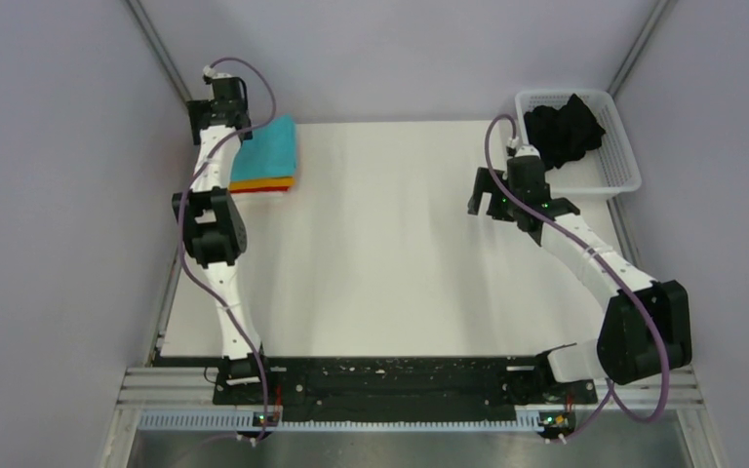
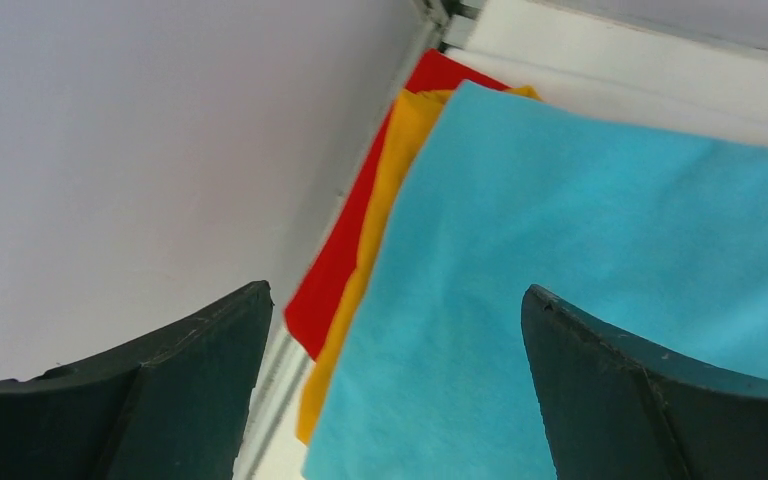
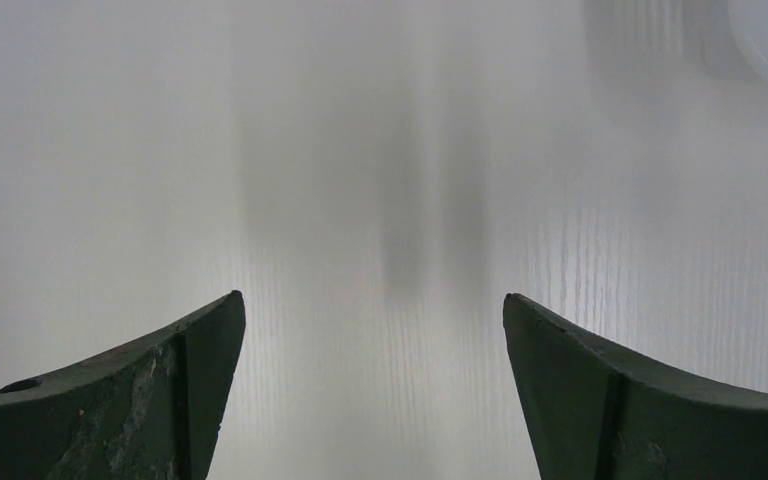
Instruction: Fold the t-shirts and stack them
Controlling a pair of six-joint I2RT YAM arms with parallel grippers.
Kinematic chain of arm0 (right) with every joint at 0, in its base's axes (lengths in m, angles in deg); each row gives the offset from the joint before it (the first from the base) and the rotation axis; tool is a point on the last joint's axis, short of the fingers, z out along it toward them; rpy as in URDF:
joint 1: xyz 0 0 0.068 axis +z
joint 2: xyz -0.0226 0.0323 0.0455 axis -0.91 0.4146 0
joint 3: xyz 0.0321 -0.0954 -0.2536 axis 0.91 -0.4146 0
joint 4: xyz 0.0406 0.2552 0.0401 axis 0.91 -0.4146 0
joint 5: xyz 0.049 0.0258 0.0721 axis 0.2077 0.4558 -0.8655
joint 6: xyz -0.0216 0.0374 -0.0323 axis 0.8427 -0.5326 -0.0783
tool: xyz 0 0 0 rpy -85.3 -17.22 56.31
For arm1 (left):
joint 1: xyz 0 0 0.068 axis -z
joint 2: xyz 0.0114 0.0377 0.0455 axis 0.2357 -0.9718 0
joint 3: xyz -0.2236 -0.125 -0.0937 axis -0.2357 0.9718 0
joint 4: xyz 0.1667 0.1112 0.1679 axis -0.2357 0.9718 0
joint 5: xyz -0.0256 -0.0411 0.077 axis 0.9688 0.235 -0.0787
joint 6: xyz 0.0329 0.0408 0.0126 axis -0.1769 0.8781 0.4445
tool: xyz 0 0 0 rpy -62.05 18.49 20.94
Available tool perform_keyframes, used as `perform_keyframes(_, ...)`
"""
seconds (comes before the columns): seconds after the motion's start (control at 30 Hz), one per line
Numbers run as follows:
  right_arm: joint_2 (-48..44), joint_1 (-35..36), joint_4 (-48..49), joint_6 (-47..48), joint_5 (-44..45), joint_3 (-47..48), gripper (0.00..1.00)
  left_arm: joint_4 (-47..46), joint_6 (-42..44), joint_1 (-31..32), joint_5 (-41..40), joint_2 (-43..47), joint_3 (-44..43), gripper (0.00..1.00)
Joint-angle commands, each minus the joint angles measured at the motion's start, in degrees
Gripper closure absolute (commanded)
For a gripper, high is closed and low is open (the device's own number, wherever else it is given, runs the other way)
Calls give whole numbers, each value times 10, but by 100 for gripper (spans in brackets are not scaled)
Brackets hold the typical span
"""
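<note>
Both spread apart: left claw over stacked turquoise t-shirt; right claw over table.

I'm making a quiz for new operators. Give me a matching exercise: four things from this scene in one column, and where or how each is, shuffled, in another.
1. turquoise shirt
2. red shirt
3. black shirt
4. right gripper

A. in the basket
B. second lowest of the four folded
C. open above the table
D. uppermost of the four folded

Pairs: 1-D, 2-B, 3-A, 4-C
</note>
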Motion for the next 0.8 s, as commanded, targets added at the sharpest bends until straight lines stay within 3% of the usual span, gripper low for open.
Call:
perform_keyframes(0.0, -19, -6, 13, -4, 12, 18, 1, 19, -102, 0, 93, 101, 27, 1)
perform_keyframes(0.17, -54, -6, 14, -10, 34, -9, 1, 15, -181, 12, 197, 217, 146, 1)
perform_keyframes(0.37, -118, -7, 33, -33, 29, -86, 1, -113, -302, 40, 312, 490, 514, 1)
perform_keyframes(0.53, -180, -7, 52, -47, 62, -160, 1, -167, -352, 95, 258, 713, 783, 1)
perform_keyframes(0.77, -236, -6, 106, -97, 88, -267, 1, -96, -393, 96, 228, 929, 942, 1)
